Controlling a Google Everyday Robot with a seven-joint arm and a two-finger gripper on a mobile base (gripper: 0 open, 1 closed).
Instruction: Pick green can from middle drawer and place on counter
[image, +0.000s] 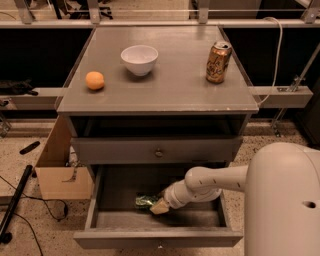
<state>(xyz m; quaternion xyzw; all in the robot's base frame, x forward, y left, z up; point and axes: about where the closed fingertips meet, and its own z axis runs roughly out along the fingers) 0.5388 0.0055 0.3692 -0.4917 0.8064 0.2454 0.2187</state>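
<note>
Claw is seen low inside the middle drawer, reached in from the right on the pale arm, its tan tip set against the right end of the green can. The claw is closed, but whether it is already pinching the can cannot be told; contact at the tip is all that is shown.

Green can: lying on its side on the dark drawer floor, about mid-width, left of the claw. Mottled green skin is noted; no brand or lettering can be read on it.

Step in hand, as judged: the grasp at the can, with nothing lifted yet. The next move would call for a firm hold to be confirmed. The can would then be raised clear of the near drawer front and kept off the underside of the upper drawer, which is shut with a small round knob at its centre. It would then be carried up and over to the counter.

Left of the cabinet, on the floor, a cardboard box is noted.

Counter, farther back: an orange at left, a white bowl at far centre, a gold-orange can upright at far right. Dark script is carried on that can but cannot be made out. Bare surface is left at near centre for the placement.
</note>
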